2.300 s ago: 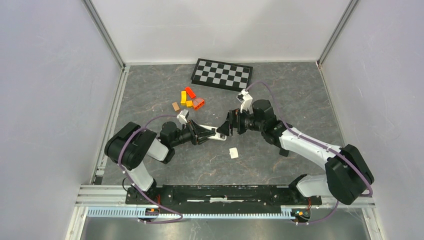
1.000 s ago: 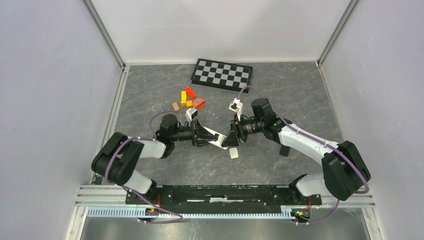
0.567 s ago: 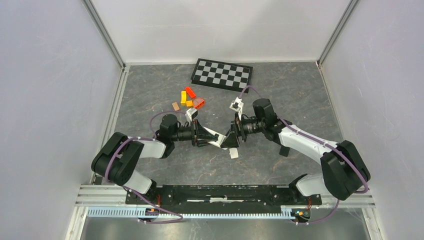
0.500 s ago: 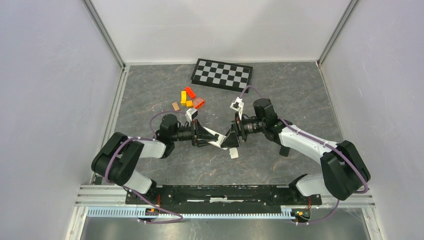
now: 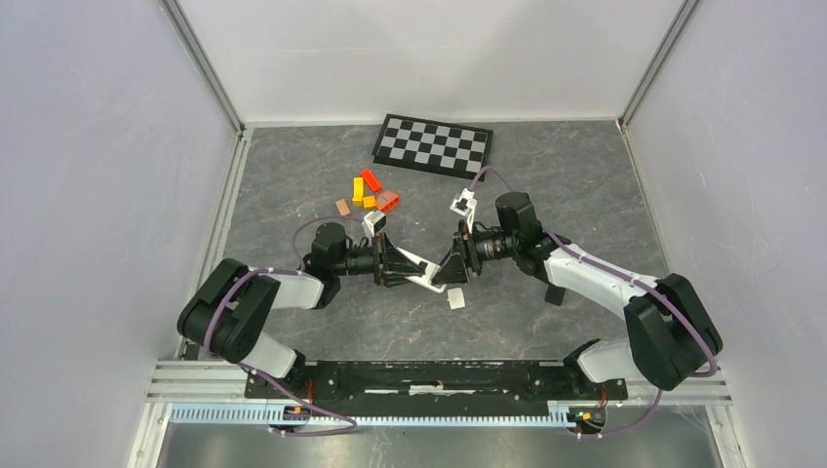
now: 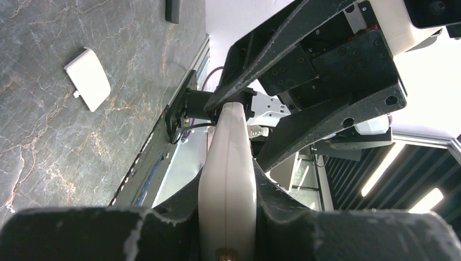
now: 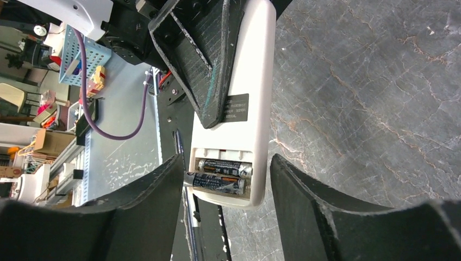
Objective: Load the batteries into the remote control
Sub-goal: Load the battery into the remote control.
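Observation:
My left gripper point(image 5: 395, 263) is shut on the white remote point(image 5: 421, 269) and holds it edge-on above the table; the left wrist view shows the remote point(image 6: 228, 141) clamped between both fingers. In the right wrist view the remote point(image 7: 244, 98) has its back compartment open, with two dark batteries point(image 7: 224, 168) lying side by side in it. The lower battery point(image 7: 212, 182) sticks out a little past the compartment edge, against my right gripper's left finger point(image 7: 163, 185). My right gripper point(image 5: 451, 268) is open, with its jaws standing either side of the remote's end.
The white battery cover point(image 5: 455, 298) lies on the table just in front of the grippers and also shows in the left wrist view point(image 6: 87, 79). Orange and red blocks point(image 5: 374, 192) and a tan block point(image 5: 342, 207) lie behind the left gripper. A checkerboard point(image 5: 432, 144) lies at the back.
Since 2.3 s ago both arms have swung the remote nearer, and the left wrist has rolled. Over the last second hardly anything has moved.

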`<state>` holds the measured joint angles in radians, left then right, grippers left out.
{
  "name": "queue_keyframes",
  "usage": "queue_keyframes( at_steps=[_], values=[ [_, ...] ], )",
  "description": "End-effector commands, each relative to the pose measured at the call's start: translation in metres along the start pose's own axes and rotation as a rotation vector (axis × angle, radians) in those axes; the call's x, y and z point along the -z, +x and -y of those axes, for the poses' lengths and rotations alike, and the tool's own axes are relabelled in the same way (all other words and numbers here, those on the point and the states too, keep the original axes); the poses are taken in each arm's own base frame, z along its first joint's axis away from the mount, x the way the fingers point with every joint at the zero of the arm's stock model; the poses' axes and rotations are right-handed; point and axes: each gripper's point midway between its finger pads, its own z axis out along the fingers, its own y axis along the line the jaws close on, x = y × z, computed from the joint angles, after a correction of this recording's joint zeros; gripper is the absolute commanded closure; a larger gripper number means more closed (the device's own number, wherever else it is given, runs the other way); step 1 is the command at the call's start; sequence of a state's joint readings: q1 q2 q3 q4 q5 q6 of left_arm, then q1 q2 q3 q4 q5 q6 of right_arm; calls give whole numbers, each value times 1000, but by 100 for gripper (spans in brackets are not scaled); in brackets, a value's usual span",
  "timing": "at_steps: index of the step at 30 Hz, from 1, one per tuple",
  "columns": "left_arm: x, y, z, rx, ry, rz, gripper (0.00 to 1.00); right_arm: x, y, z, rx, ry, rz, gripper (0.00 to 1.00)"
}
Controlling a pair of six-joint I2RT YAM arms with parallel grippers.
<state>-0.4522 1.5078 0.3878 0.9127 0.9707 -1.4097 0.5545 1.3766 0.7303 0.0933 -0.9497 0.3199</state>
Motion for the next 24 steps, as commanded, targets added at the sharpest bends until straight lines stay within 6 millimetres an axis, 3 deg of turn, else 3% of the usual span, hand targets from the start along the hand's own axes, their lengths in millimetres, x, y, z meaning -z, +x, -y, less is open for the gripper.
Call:
queue_keyframes(
  at_steps=[1,5,15,24],
  values=[
    [0,-2,19,-118,42,1,98,0,-4,-1,32,-16,10,31],
    [0,-2,17,-117,35,3,98,0,-5,-2,39,-15,15,22],
    [0,-3,19,-114,34,4,98,0,4,2,65,-10,-9,28],
    [0,-2,20,-115,35,1,98,1,2,2,86,-7,-3,18]
  ],
)
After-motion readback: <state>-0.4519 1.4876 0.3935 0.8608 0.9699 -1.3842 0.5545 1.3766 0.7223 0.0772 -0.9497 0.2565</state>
